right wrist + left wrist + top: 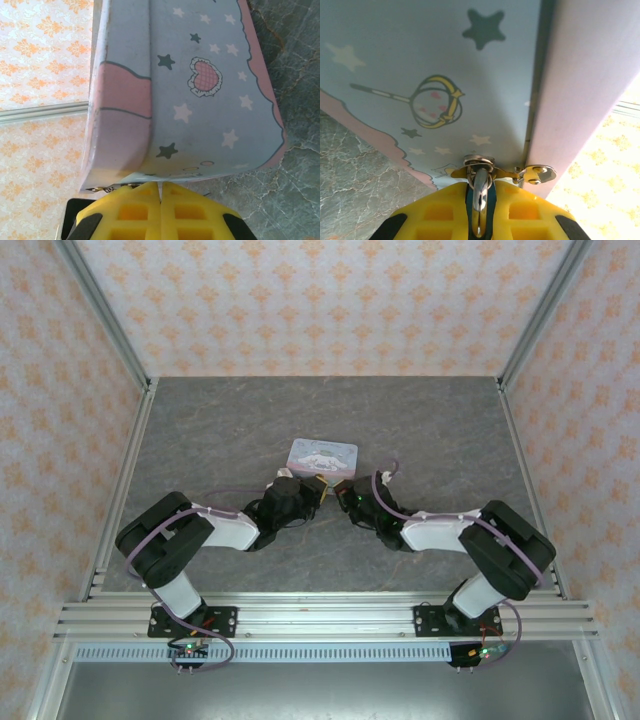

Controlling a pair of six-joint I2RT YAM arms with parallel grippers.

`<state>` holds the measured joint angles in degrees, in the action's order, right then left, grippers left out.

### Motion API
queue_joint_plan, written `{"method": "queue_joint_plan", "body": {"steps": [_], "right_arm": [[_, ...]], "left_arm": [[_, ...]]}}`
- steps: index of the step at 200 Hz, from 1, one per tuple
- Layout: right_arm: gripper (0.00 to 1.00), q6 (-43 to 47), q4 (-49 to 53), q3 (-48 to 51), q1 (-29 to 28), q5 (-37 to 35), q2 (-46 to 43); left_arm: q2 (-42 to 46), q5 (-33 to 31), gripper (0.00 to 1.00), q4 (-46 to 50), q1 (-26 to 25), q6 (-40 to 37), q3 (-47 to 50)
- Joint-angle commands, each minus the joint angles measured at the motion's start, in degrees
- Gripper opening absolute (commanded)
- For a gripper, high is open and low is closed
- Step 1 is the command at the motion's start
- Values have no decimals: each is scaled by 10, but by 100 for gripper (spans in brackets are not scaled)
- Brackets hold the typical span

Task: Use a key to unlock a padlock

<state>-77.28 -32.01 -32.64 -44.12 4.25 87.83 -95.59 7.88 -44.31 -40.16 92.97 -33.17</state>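
In the left wrist view my left gripper (480, 183) is shut on the padlock (492, 209), a small dark teal body pinched between the yellow fingers. Its silver shackle (480, 192) rises through a metal ring on the front of the pastel tin (445, 60). A small metal hasp plate (538, 174) sticks out beside it. My right gripper (160, 184) has its yellow fingers pressed together just under the tin's (210, 100) edge, and no key is visible between them. From above, both grippers (303, 492) (345, 500) meet at the tin's (322, 455) near side.
The tin lies on a grey marbled table (220, 430) enclosed by patterned walls and aluminium posts (110, 330). Bits of small metal hardware (100, 189) poke out under the tin's pink corner. Open tabletop lies behind and to both sides.
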Motion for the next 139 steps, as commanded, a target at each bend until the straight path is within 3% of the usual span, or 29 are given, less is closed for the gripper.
{"method": "queue_joint_plan", "body": {"steps": [1, 99, 139], "right_arm": [[0, 18, -5, -23, -5, -7, -32], [0, 11, -23, -24, -5, 1, -10], [0, -7, -74, -3, -6, -5, 11]], "left_arm": [[15, -11, 0, 9, -7, -15, 0], [19, -11, 0, 2, -7, -11, -1], [18, -15, 0, -33, -8, 22, 2]]}}
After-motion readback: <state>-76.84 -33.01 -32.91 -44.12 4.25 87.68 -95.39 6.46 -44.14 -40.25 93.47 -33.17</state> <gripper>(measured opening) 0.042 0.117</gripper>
